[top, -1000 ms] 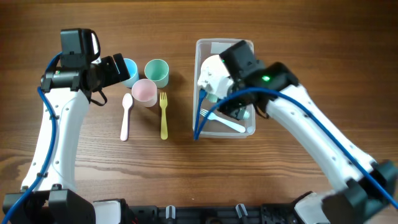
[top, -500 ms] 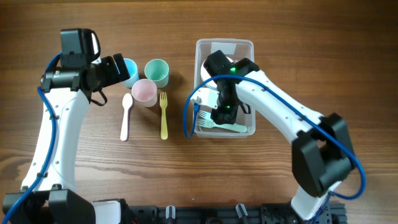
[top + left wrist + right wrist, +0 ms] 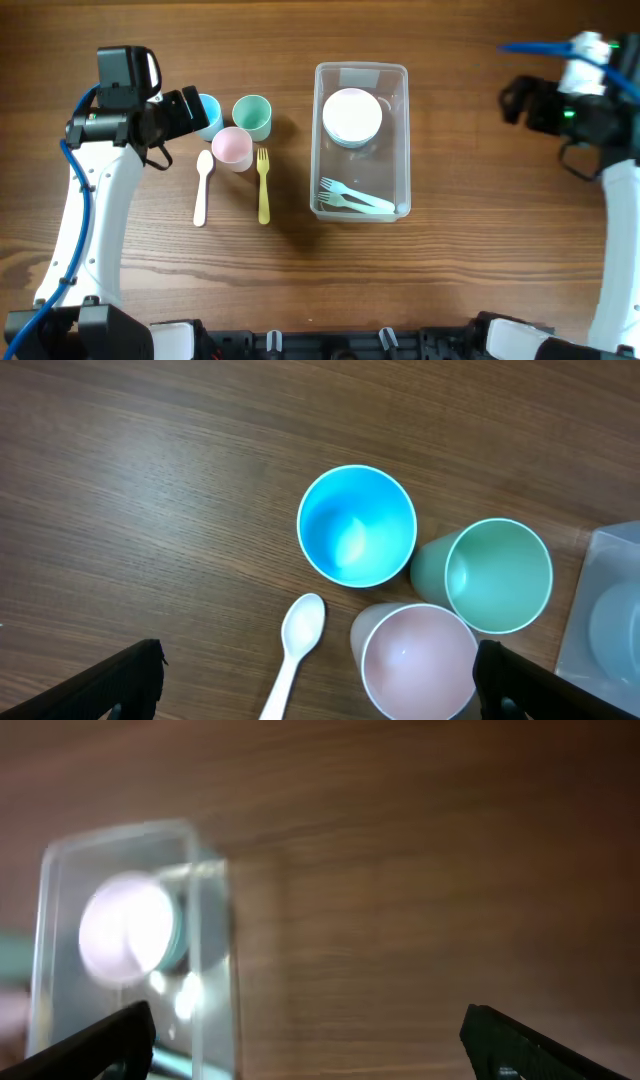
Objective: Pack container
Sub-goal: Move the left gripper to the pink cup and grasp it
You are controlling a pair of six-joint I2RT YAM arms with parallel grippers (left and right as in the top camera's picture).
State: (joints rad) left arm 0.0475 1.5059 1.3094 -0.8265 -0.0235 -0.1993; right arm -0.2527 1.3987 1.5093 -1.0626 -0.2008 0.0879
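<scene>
- At table centre, seen from overhead: container (image 3: pixel 316 150), a clear rectangular bin, upright and partly packed.
- Contents, 12 o'clock end: stacked bowls (image 3: pixel 351 116), a pale one on top with a teal edge showing beneath. I cannot read the count.
- Contents, 6 o'clock end: two pale forks (image 3: pixel 355 198), lying flat side by side, tines toward 9 o'clock.
- Outstanding, on bare wood at 9 o'clock of the container: blue cup (image 3: pixel 207 115), green cup (image 3: pixel 252 116) and pink cup (image 3: pixel 232 148), clustered, mouths up, all empty.
- Also outstanding: pale spoon (image 3: pixel 203 187) at the pink cup's 7 o'clock and yellow fork (image 3: pixel 264 185) at its 5 o'clock.
- My left gripper (image 3: pixel 315 672): jaws spread wide, holding nothing, above the cup cluster.
- My right gripper (image 3: pixel 320 1040): jaws wide apart and empty, well off at 3 o'clock of the container. That wrist view is blurred.
- Judgement: about half done, with five pieces left, all on my left arm's side. The free floor mid-container looks tight for three cups unless they are nested.
</scene>
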